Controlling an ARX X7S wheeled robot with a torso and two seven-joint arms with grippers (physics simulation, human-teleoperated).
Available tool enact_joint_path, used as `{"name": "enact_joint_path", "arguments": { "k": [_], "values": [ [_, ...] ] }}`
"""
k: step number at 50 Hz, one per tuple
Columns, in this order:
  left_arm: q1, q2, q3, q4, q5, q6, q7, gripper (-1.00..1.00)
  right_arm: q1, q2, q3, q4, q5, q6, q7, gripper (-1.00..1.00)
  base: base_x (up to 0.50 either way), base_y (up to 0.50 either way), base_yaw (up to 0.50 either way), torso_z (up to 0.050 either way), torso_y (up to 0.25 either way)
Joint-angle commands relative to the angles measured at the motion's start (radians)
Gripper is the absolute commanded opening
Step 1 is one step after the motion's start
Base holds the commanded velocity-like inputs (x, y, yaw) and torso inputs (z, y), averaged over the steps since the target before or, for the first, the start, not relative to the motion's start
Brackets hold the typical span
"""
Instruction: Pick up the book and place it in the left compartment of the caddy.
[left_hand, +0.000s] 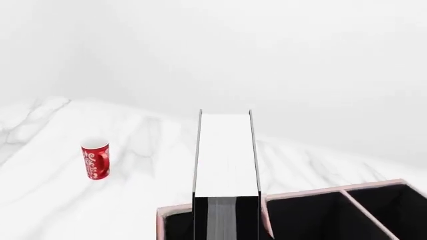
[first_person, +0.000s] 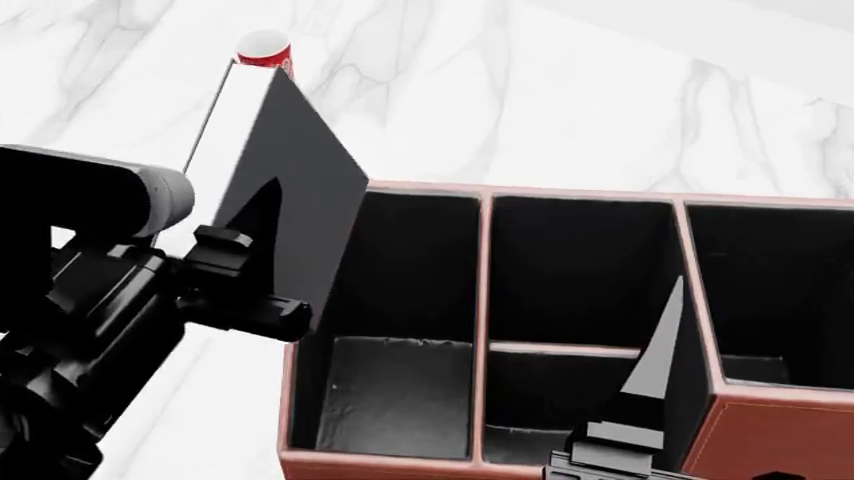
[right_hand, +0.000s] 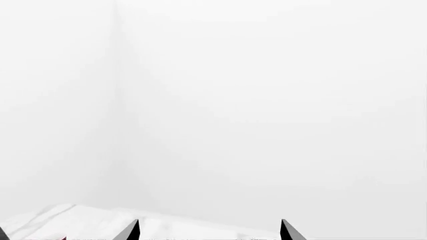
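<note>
My left gripper (first_person: 251, 262) is shut on the book (first_person: 291, 165), a thick black hardcover with white page edges (left_hand: 227, 155). The book hangs tilted, its lower end at the left wall of the caddy (first_person: 387, 462), over the left compartment (first_person: 400, 300). In the left wrist view the book's lower end sits between that section's pink rim (left_hand: 161, 216) and a divider. The caddy is reddish-brown with a black interior. My right gripper (first_person: 651, 385) hovers over the caddy's front near the middle section; in its wrist view the right gripper (right_hand: 210, 231) is open and holds nothing.
A red mug (first_person: 264, 48) with white pattern stands on the white marble tabletop (first_person: 561, 90) beyond the book; the mug (left_hand: 95, 161) is apart from the caddy. The middle section has a crossbar (first_person: 574, 349). A further section (first_person: 774, 290) lies at the right.
</note>
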Motion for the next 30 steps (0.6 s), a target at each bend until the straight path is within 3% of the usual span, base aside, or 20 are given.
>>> {"name": "enact_joint_path", "arguments": {
  "k": [1, 12, 30],
  "values": [
    [0.0, 0.017, 0.09, -0.067, 0.08, 0.063, 0.034, -1.0, 0.003, 0.003, -0.004, 0.003, 0.0, 0.004, 0.006, 1.0, 0.0, 0.0, 0.0, 0.0, 0.0],
    [-0.024, 0.05, 0.161, -0.199, 0.115, 0.063, 0.036, -1.0, 0.0, 0.006, -0.003, 0.007, -0.002, -0.001, 0.01, 1.0, 0.0, 0.0, 0.0, 0.0, 0.001],
    [-0.033, 0.1, 0.246, -0.432, 0.191, 0.187, 0.081, -1.0, 0.0, 0.01, -0.006, 0.011, -0.002, -0.006, 0.013, 1.0, 0.0, 0.0, 0.0, 0.001, 0.002]
  ]
}}
